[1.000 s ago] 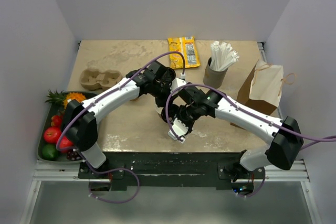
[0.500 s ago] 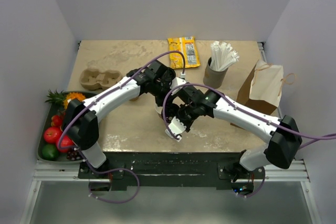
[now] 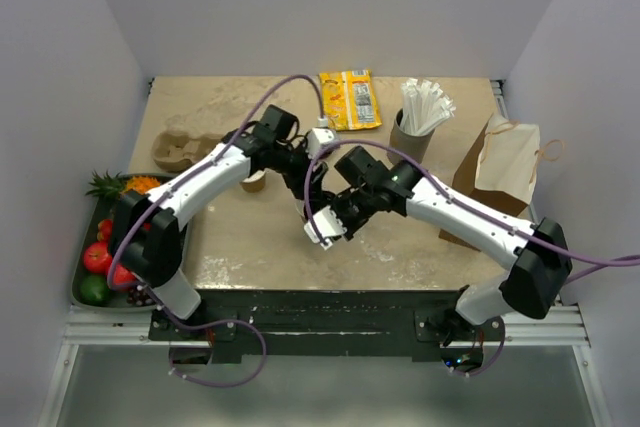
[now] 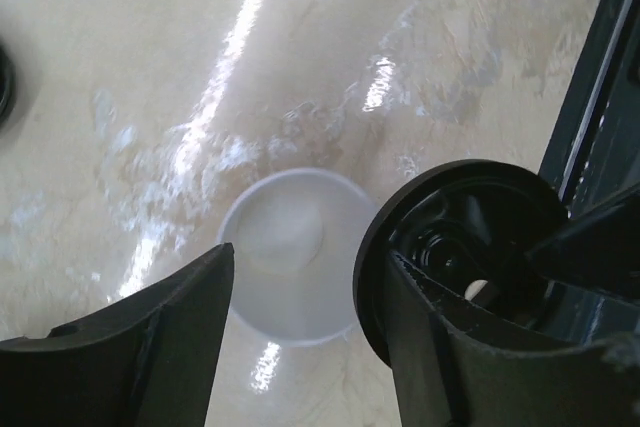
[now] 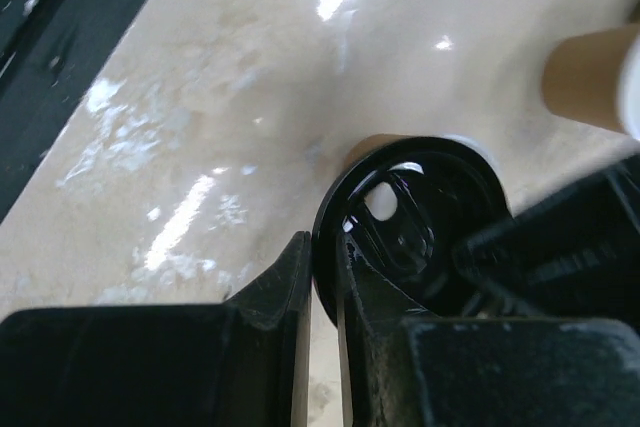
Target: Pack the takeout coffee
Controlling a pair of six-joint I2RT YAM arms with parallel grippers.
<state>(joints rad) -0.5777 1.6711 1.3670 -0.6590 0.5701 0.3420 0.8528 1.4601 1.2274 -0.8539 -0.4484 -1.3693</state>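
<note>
The cup stands upright near the middle of the table. Its mouth is open and you can see its white inside. A black lid is right over one side of the cup. It is tilted and does not lie flat on the rim. I cannot tell if it touches the cup. The right gripper has its two fingers pressed together on the edge of the lid and holds it there. The left gripper hangs above the cup. Its fingers are wide apart and the lid's edge is still between them. The other cup stands on the table a little to the left of the cup, next to the left arm, and it has no lid on. Further left of the cup, and a bit further back, lies the cardboard carrier. Both of its holes have nothing in them. Far behind the cup lies a yellow packet. Behind the cup and to the right stands a grey cup of straws. Well to the right of the cup is a paper bag. Far to the left of the cup, at the table's side, is a tray of fruit.
</note>
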